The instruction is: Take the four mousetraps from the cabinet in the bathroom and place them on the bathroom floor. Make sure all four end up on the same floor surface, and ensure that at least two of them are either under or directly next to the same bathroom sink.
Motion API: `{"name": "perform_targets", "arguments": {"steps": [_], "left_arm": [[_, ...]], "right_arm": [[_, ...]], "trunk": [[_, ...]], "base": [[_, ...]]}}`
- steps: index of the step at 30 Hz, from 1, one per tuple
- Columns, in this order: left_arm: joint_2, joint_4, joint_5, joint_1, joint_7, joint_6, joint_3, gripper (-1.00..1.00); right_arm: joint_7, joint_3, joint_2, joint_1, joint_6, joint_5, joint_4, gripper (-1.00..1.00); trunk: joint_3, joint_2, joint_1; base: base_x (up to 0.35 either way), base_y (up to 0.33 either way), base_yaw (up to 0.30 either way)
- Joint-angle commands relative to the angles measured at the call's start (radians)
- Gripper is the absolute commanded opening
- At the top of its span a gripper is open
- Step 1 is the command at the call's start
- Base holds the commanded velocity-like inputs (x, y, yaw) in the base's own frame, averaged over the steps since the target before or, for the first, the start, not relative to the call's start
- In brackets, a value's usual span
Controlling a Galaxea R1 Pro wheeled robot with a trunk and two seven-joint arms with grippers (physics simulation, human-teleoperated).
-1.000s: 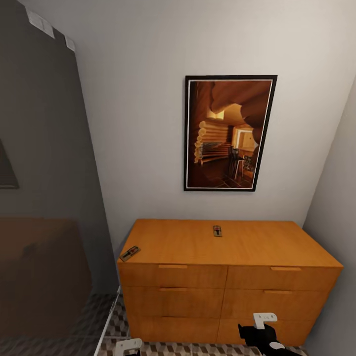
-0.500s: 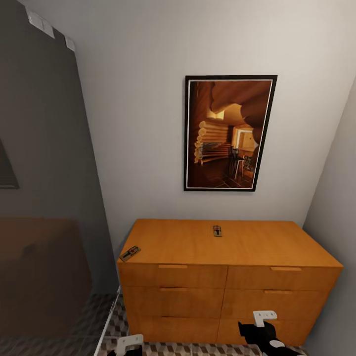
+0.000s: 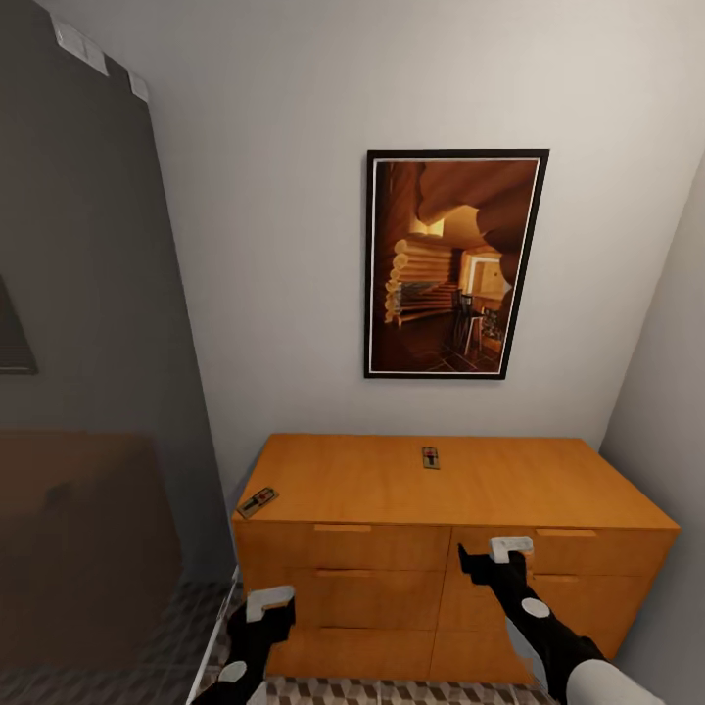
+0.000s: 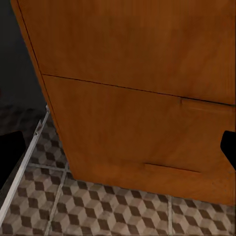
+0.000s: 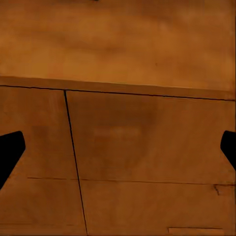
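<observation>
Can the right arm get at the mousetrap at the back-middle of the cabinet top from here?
Probably yes. The right gripper sits in front of the top drawers, below the cabinet top; nothing stands between it and the mousetrap, but it must rise and extend.

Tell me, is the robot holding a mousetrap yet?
No. Both mousetraps lie on the cabinet; left gripper and right gripper hold nothing.

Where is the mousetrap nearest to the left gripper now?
In the head view, that mousetrap lies at the cabinet top's front left corner, above the left gripper.
</observation>
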Motion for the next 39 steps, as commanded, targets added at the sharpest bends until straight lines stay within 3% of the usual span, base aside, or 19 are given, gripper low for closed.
{"name": "perform_targets", "arguments": {"steps": [1, 7, 11, 17, 18, 22, 29, 33, 39], "left_arm": [[0.003, -0.058, 0.010, 0.000, 0.006, 0.023, -0.008, 1.00], [0.004, -0.261, 0.010, 0.000, 0.015, 0.129, -0.008, 1.00], [0.001, -0.452, 0.010, 0.000, 0.032, 0.269, -0.007, 1.00], [0.000, -0.658, 0.010, 0.000, 0.051, 0.435, -0.009, 1.00], [-0.001, -0.725, 0.010, 0.000, 0.055, 0.483, -0.010, 1.00], [-0.003, -0.852, 0.011, 0.000, 0.061, 0.580, -0.011, 1.00], [-0.007, -1.032, 0.012, -0.004, 0.064, 0.780, -0.018, 1.00], [-0.012, -1.093, 0.012, -0.010, 0.064, 0.843, -0.019, 1.00], [-0.016, -1.156, 0.013, -0.038, 0.061, 0.883, -0.018, 1.00]], "right_arm": [[-0.001, 0.006, -0.007, 0.000, -0.003, -0.010, -0.052, 1.00], [-0.001, 0.003, -0.034, 0.000, 0.006, -0.016, -0.212, 1.00], [0.000, 0.001, -0.048, 0.000, 0.048, -0.021, -0.341, 1.00], [0.001, 0.000, -0.054, 0.000, 0.178, -0.025, -0.491, 1.00], [0.001, -0.001, -0.054, 0.000, 0.229, -0.025, -0.548, 1.00], [0.000, -0.005, -0.054, 0.000, 0.337, -0.025, -0.662, 1.00], [-0.001, -0.023, -0.053, 0.000, 0.533, -0.024, -0.810, 1.00], [0.000, -0.026, -0.053, 0.000, 0.573, -0.024, -0.833, 1.00], [0.001, -0.029, -0.052, -0.010, 0.596, -0.025, -0.844, 1.00]], "trunk": [[-0.001, -0.001, 0.000], [-0.001, -0.001, 0.000], [-0.001, -0.001, 0.000], [-0.001, -0.001, 0.000], [-0.001, -0.001, 0.000], [-0.001, -0.001, 0.000], [-0.001, -0.001, 0.000], [-0.001, -0.001, 0.000], [-0.001, -0.001, 0.000]], "base": [[0.000, 0.000, 0.000], [0.000, 0.000, 0.000], [0.000, 0.000, 0.000], [0.000, 0.000, 0.000], [0.000, 0.000, 0.000], [0.000, 0.000, 0.000], [0.000, 0.000, 0.000], [0.000, 0.000, 0.000], [0.000, 0.000, 0.000]]}}
